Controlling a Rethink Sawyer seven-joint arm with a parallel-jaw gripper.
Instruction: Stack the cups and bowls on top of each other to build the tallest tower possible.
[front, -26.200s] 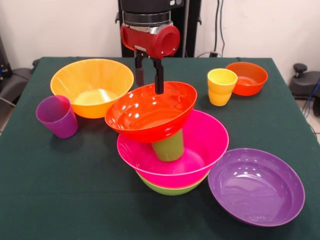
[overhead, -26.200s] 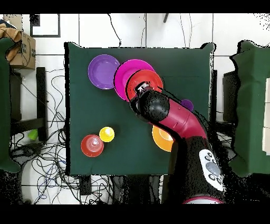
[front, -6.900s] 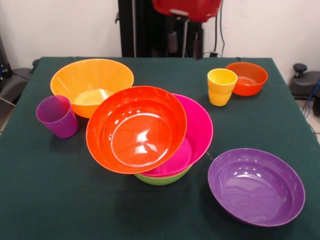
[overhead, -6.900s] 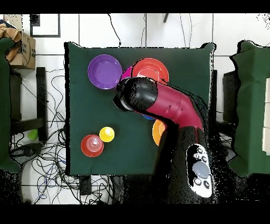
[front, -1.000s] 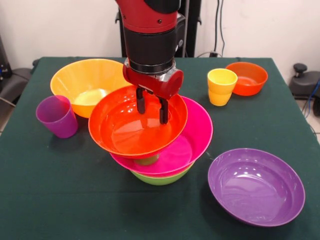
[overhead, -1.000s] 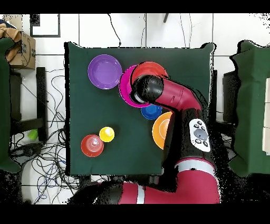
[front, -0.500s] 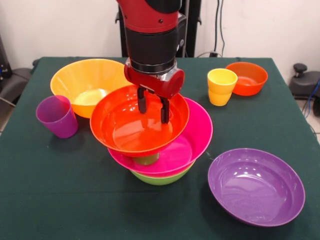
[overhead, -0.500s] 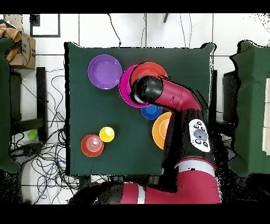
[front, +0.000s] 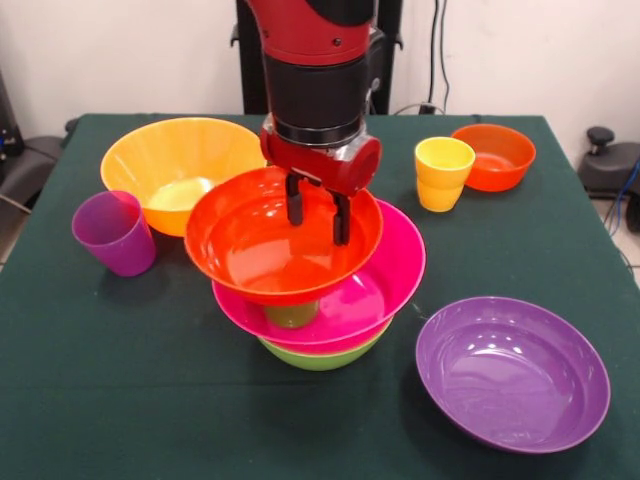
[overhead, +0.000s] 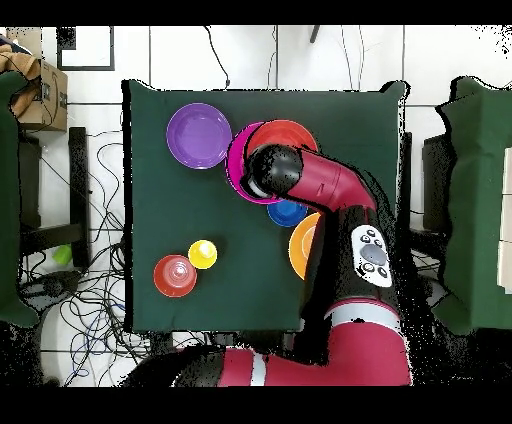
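Observation:
The tower stands mid-table: a lime green bowl (front: 320, 356) at the bottom, a pink bowl (front: 385, 285) on it, a green cup (front: 291, 316) in that, and a large red-orange bowl (front: 260, 250) resting tilted on the cup. My gripper (front: 318, 215) is open, with both black fingers (front: 295, 203) reaching down inside the red-orange bowl near its far rim. In the overhead view the arm hides the gripper; the pink bowl (overhead: 238, 160) and red-orange bowl (overhead: 292, 129) show beside it. The yellow cup (front: 443, 172) stands apart at the back right.
A large orange bowl (front: 170, 160) and a purple cup (front: 115, 232) stand left of the tower. A small red-orange bowl (front: 497, 155) sits behind the yellow cup. A purple bowl (front: 512, 372) lies front right. A small blue bowl (overhead: 288, 212) shows only in the overhead view.
The gripper has shifted a little to the right in the front view, and the red-orange bowl has shifted with it and sits slightly more level.

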